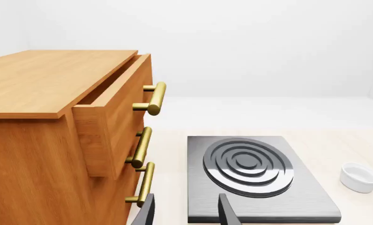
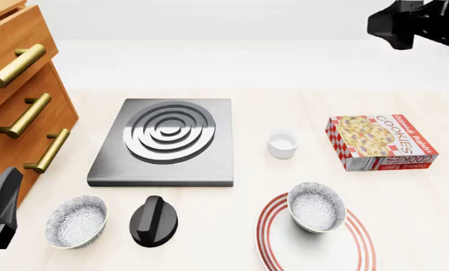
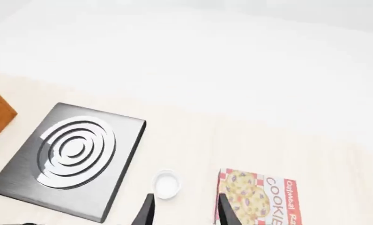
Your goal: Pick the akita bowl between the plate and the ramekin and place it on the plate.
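Pale cream tabletop (image 2: 285,101) stretches in front of me, with white wall behind it. On it, the small round speckled akita bowl (image 2: 316,206) sits on the big flat white plate with red rings (image 2: 273,243), close to the plate's far edge and a bit tilted. Just past it stands the tiny plain white ramekin (image 2: 282,144), apart from the plate. Beside that lies the red cookie box (image 2: 380,142). Farther to the left are the grey stove plate with round rings (image 2: 166,141), a black knob (image 2: 154,221) and a second speckled bowl (image 2: 76,221) that looks the same, near the wooden drawers with gold handles (image 2: 21,101). My right gripper (image 3: 183,208) is high up and far from the bowl, its fingers spread with nothing between them. My left gripper (image 1: 186,211) is low by the drawers, spread too and holding nothing. I think the job is just about done, since the bowl is on the plate. Next I only need to keep both arms away and not bump the bowl.
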Robot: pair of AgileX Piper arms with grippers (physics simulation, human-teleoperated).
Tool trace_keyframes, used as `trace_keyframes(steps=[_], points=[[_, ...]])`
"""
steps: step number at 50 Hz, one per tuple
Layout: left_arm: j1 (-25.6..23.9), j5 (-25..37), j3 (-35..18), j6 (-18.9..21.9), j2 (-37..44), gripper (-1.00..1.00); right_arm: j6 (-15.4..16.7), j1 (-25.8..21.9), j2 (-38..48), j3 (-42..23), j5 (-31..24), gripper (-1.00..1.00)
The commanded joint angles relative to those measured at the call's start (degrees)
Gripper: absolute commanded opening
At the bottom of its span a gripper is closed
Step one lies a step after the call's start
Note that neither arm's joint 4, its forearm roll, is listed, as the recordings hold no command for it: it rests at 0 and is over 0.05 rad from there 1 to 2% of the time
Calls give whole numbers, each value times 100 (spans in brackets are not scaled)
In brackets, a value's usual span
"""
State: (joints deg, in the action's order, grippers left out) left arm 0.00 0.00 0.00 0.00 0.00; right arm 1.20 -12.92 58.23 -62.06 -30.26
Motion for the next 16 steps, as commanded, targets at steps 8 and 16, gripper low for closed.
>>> trace_keyframes(steps=[8, 16], points=[[0, 0, 0, 0, 0, 100, 68, -78, -1152, 825, 4200, 100], [0, 0, 0, 0, 0, 100, 1431, -1028, 210, 2525, 8215, 100]])
